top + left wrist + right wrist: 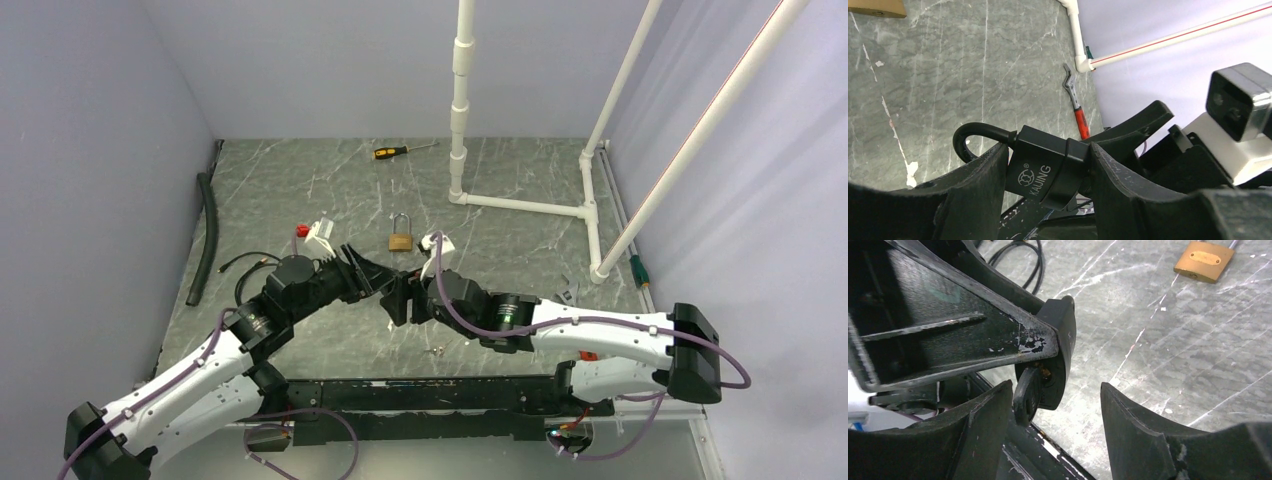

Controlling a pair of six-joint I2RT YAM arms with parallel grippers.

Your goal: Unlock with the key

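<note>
A black padlock (1040,175) marked KAIJING is held above the table between the fingers of my left gripper (1048,165), which is shut on its body. Its shackle curves out to the left. In the right wrist view the padlock (1062,335) hangs under the left gripper's finger, with a black-headed key (1025,396) standing in its keyhole. My right gripper (1057,387) is open around the key. The key's head lies close beside its left finger (990,410), and the right finger stands well apart. In the top view both grippers meet at mid-table, the left (372,274) and the right (400,297).
A brass padlock (401,240) lies just beyond the grippers. A screwdriver (400,151) lies at the back. A white PVC frame (520,205) stands at the right, a black hose (206,235) along the left edge, and a white and red part (318,235) with a cable beside the left arm.
</note>
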